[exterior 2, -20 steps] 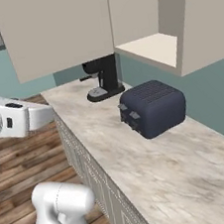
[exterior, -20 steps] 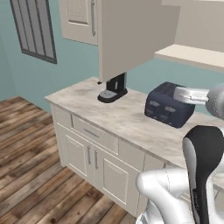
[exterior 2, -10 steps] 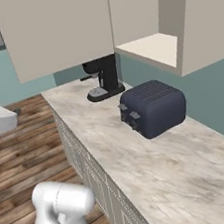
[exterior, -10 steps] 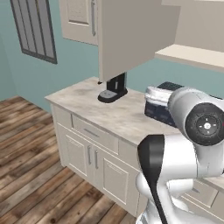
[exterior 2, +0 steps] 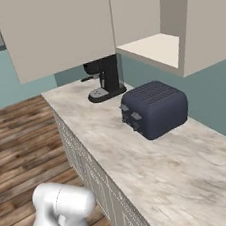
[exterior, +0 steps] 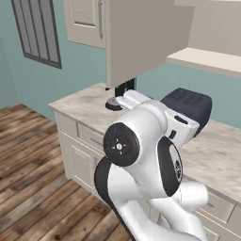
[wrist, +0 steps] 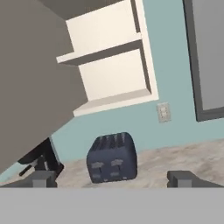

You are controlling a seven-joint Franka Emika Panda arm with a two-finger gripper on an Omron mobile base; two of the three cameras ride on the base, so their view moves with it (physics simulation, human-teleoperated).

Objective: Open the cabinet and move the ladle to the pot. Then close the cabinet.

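The cabinet (exterior 2: 152,49) hangs above the counter with its door (exterior 2: 54,32) swung wide open; the door (exterior: 141,37) also stands open in the left base view. In the hand view the cabinet's (wrist: 109,65) two beige shelves look bare. The ladle and the pot are out of view. My gripper (wrist: 113,179) is open, its fingertips (wrist: 41,178) far apart with nothing between them, looking from a distance at the counter below the cabinet. My arm (exterior: 141,160) is folded large in the foreground.
A dark blue toaster (exterior 2: 155,109) sits on the marble counter (exterior 2: 158,169) below the cabinet, a black coffee machine (exterior 2: 103,81) to its left. A second, shut wall cabinet (exterior: 84,19) hangs further left. Wood floor (exterior: 33,155) lies left of the counter.
My arm has swung from the right side of the left base view into the middle foreground and has left the right base view's left edge. The cabinet, toaster and coffee machine have not moved.
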